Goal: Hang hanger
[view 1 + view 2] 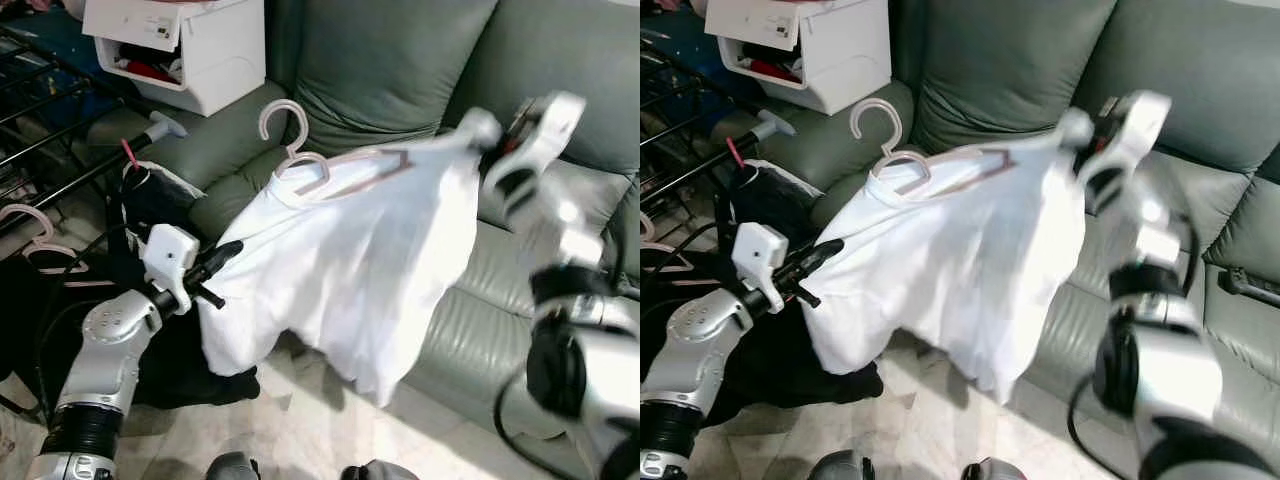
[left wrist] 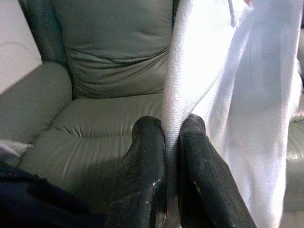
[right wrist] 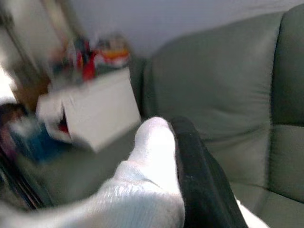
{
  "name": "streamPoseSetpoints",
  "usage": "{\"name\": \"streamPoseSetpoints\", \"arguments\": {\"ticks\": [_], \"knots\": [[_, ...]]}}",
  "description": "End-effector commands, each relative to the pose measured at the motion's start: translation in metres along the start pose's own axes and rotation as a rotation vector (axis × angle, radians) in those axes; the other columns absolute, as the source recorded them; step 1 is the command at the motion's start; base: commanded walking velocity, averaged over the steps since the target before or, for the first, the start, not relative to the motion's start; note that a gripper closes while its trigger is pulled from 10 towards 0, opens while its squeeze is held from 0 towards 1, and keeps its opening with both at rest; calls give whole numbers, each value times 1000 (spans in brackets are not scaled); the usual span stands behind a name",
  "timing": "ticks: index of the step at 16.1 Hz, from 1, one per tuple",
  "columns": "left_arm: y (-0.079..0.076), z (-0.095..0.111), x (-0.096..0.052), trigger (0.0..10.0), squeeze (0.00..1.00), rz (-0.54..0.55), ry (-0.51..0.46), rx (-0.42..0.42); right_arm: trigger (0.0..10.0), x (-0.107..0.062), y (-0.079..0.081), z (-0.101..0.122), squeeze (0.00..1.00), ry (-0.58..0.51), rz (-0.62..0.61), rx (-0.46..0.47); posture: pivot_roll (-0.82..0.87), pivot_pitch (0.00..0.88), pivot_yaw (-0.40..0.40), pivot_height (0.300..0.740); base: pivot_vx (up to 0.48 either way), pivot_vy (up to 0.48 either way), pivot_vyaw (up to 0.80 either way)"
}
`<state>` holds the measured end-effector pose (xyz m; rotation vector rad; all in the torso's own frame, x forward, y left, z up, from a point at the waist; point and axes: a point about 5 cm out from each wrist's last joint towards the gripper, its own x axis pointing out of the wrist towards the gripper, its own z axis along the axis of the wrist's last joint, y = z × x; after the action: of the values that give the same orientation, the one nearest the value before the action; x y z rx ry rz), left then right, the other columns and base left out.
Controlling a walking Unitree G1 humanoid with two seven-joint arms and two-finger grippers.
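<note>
A white shirt [image 1: 350, 260] hangs on a pale pink hanger [image 1: 285, 125], held up in the air in front of the green sofa [image 1: 400, 60]. The hanger's hook points up and to the left, free of any rail. My left gripper [image 2: 172, 126] is shut on the shirt's lower left edge, the cloth pinched between both black fingers. The same gripper [image 1: 225, 255] is at the shirt's left side. My right gripper [image 1: 492, 150] is raised at the upper right, shut on the shirt's shoulder out to the right of the hanger's end. White cloth covers one finger of the right gripper [image 3: 168, 126].
A black drying rack [image 1: 50, 130] stands at the left with another pink hanger [image 1: 35, 235] on it. A white storage box [image 1: 190, 45] rests on the sofa arm. Dark clothes [image 1: 180, 370] lie on the floor beneath my left arm.
</note>
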<state>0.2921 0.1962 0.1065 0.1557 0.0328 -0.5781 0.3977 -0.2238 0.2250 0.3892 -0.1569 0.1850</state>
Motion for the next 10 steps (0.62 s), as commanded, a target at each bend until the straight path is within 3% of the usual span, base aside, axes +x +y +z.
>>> {"name": "streamPoseSetpoints", "arguments": {"ticks": [1, 2, 4, 6, 7, 8, 10], "knots": [[6, -8, -4, 0, 0, 65, 38, 2, 0, 2, -8, 40, 0, -139, -43, 60, -20, 0, -44, 740, 0, 0, 0], [3, -11, -3, 0, 0, 53, 46, 13, 0, 2, -11, 51, 0, -174, -51, 67, -22, 0, -44, 740, 0, 0, 0], [-5, -11, -2, 0, 0, -1, 33, -17, 0, -2, -18, 45, 0, -102, -73, -138, -23, 0, -44, 740, 0, 0, 0], [-9, 2, -4, 0, 0, -95, -56, -71, 0, -15, -34, 23, 0, 46, -110, -463, -20, 0, -46, 740, 0, 0, 0], [-9, 9, -7, 0, 0, -137, -87, -105, 0, -22, -42, 14, 0, 99, -127, -583, -20, 0, -46, 740, 0, 0, 0], [-7, 19, -10, 0, 0, -183, -142, -172, 0, -31, -54, 3, 0, 152, -166, -635, -18, 0, -46, 740, 0, 0, 0], [3, 29, -12, 0, 0, -161, -199, -237, 0, -41, -67, -7, 0, 205, -213, -625, -15, 0, -46, 740, 0, 0, 0]]}}
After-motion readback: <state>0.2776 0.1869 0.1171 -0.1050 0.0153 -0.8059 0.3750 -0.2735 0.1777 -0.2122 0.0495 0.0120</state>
